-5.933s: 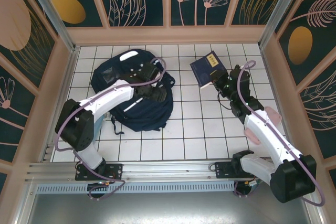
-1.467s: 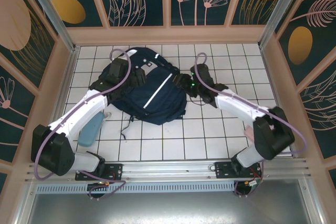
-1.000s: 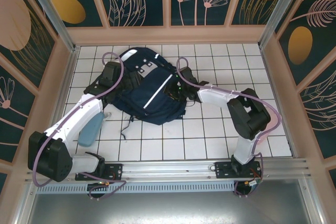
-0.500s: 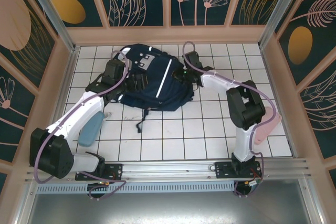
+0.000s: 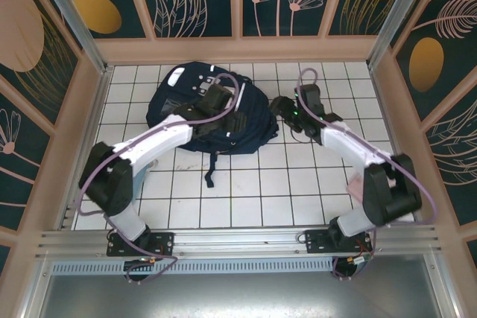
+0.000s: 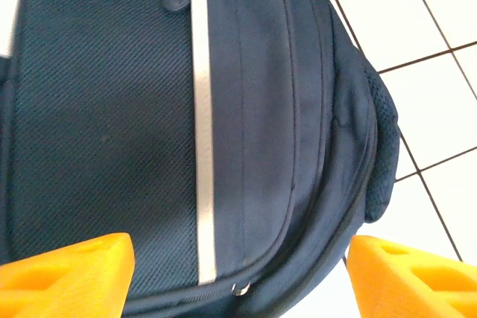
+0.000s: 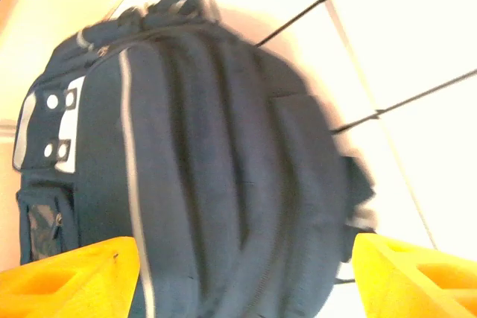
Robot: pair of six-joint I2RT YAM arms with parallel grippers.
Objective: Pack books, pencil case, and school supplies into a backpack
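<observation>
The dark navy backpack (image 5: 186, 102) lies on the white tiles at the back left of centre, its white stripe (image 6: 201, 109) running down the left wrist view. My left gripper (image 5: 223, 121) hovers over the pack's front, open, with the orange fingers wide apart on either side of the fabric (image 6: 240, 247). My right gripper (image 5: 282, 106) sits just off the pack's right edge, open, and the backpack (image 7: 209, 184) bulges between and beyond its fingers (image 7: 246, 247) without being clamped. The books are hidden.
A black strap (image 5: 210, 173) trails from the pack toward the near edge. Something pink (image 5: 356, 184) peeks out beside the right forearm. Dark patterned walls (image 5: 238, 50) enclose the tiled floor (image 5: 261, 191) at the back and both sides.
My right gripper opened, let go of the backpack and pulled back to the right. The pack settled a little to the left. My left gripper swung right onto the pack's front.
</observation>
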